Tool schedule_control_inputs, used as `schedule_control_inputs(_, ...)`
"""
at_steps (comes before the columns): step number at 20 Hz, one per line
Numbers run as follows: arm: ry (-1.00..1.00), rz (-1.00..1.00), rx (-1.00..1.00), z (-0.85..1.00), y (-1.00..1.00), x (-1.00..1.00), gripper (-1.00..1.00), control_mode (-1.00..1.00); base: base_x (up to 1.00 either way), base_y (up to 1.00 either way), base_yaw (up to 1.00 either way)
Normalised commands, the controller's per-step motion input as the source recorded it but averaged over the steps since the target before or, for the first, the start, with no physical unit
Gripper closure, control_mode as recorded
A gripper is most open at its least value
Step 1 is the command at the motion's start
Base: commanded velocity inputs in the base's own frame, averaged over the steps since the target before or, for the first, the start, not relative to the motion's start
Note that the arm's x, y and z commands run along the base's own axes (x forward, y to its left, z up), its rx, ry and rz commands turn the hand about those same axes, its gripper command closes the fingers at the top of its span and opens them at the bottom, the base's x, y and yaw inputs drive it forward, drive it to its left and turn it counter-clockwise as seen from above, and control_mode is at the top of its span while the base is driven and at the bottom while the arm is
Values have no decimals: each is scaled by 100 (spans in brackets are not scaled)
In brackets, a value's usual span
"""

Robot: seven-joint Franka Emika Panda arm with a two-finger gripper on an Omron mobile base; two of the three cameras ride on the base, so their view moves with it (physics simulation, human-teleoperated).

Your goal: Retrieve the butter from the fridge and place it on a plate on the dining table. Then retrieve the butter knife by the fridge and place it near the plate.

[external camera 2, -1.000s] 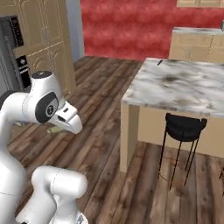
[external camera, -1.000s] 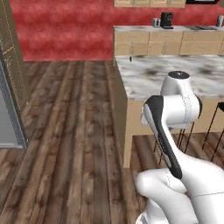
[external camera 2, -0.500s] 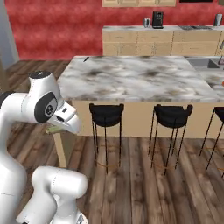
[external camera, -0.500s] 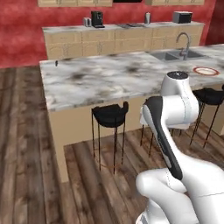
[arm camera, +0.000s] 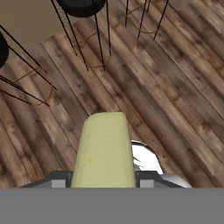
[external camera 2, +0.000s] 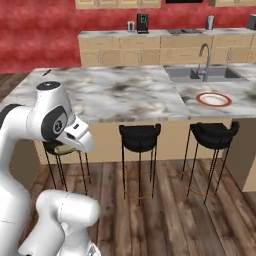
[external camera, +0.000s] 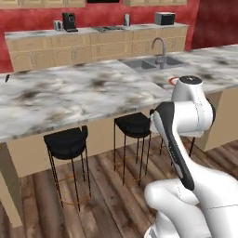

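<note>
The butter (arm camera: 105,151) is a pale yellow stick, and the hand (arm camera: 104,178) is closed on it, one finger on each long side. In the hand view it sticks out past the fingers, over the wooden floor (arm camera: 175,87). In the right base view a bit of it peeks out under the arm's head, low down by the black stools (external camera 2: 140,137).

Butter looks light and soft. It could be slippery and could dent if squeezed hard, so I think a gentle hold on the long flat sides is best, and that is where it is held now.

The plate (external camera 2: 214,99), with its red-orange rim, sits on the marble tabletop (external camera 2: 115,92), just beside the sink (external camera 2: 205,75) and its tap (external camera 2: 204,52). It is well apart from the butter. Behind is a tan counter (external camera 2: 150,45) with a coffee machine (external camera 2: 143,23) by the red wall.

I can read no writing or labels anywhere.
</note>
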Motion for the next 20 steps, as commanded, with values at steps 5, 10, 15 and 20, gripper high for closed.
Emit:
schedule_control_inputs(5, 0, 0, 0, 0, 0, 0, 100, 100, 47, -100, -6)
schedule_control_inputs(10, 0, 0, 0, 0, 0, 0, 100, 100, 66, -100, 0)
schedule_control_inputs(15, 0, 0, 0, 0, 0, 0, 100, 100, 92, -100, 2)
schedule_control_inputs(20, 0, 0, 0, 0, 0, 0, 100, 100, 80, -100, 21)
